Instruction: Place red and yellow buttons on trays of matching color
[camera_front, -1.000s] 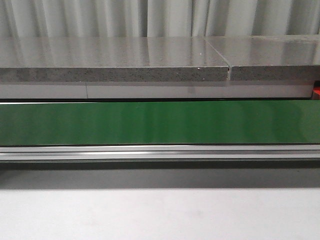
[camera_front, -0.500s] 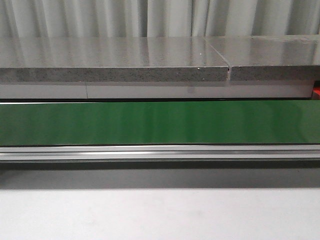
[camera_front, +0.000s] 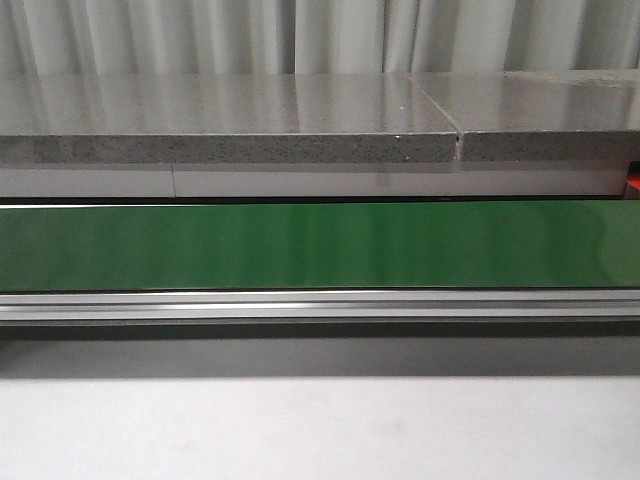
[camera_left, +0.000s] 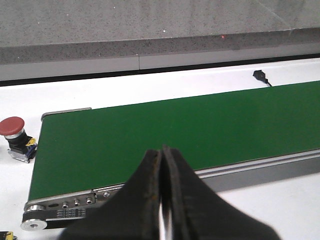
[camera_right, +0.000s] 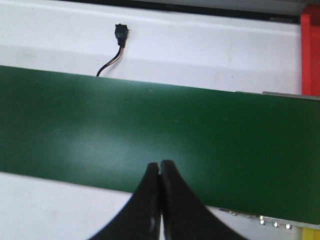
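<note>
While I look forward over the table, nothing has shifted in the last second: the green conveyor belt (camera_front: 320, 245) lies bare from end to end exactly as before, its aluminium rail (camera_front: 320, 304) along the near side and the grey stone counter (camera_front: 220, 120) behind. No button has come down the line, so by my reckoning the sorting has not started, though my right arm is moving. A sliver of red (camera_front: 633, 184) peeks in at the far right edge; too little shows to name it from here.

Over to my left wrist: my left gripper (camera_left: 162, 152) is pressed shut, fingers touching, nothing between them. Past the belt's end roller (camera_left: 34, 224) stands a red button (camera_left: 12, 126) on its block, on the white table (camera_left: 150, 87) just beside the belt's end, apart from my fingers. That is my likely first pick. Plenty of open belt and table around it; only the rail lies between.

Now my right wrist: my right gripper (camera_right: 159, 165) is also closed and empty, hanging over the belt's near side. A small black connector with its wire (camera_right: 120, 35) lies on the table beyond the belt, and the red tray edge (camera_right: 310, 55) runs along the side, clear room to reach it. No yellow button or yellow tray do I see for certain.
</note>
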